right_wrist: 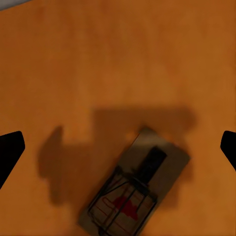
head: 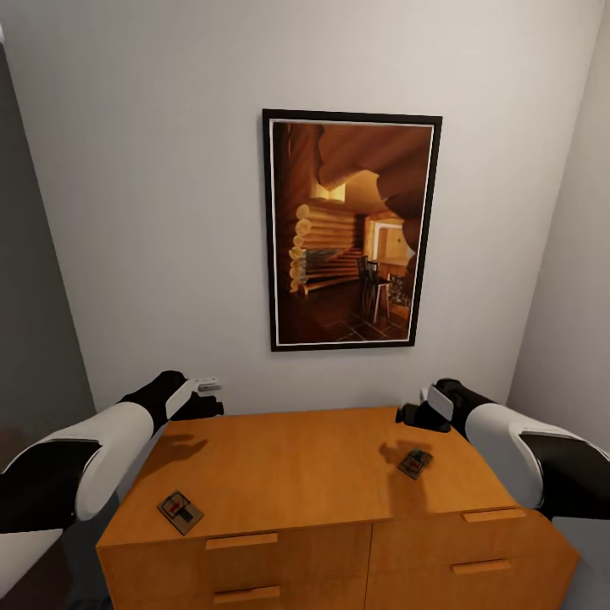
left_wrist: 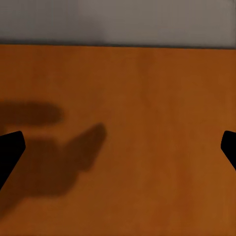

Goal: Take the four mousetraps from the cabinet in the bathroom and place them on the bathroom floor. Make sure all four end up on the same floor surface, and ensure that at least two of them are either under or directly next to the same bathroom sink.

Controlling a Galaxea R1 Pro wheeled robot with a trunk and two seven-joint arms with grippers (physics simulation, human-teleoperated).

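I'm facing the cabinet (head: 305, 474), lower centre of the head frame, its flat orange worktop in front of me and drawer handles (head: 241, 540) along the front. A framed picture (head: 350, 229) is hanging on the wall (head: 144, 212) above it, centre frame.

Two mousetraps are lying flat on the worktop: one (head: 180, 512) near the front edge at lower left, one (head: 415, 463) toward the right side.

My left end effector (head: 203, 398) is hovering over the back left corner of the worktop, released, fingers spread wide at the edges of the left wrist frame, nothing between them, just bare wood and its shadow.

My right end effector (head: 415, 415) is hovering over the right part of the worktop, also released and empty. In the right wrist frame the right-hand mousetrap (right_wrist: 135, 189) is sitting below it, lower centre, untouched, dark wire and a red patch showing.
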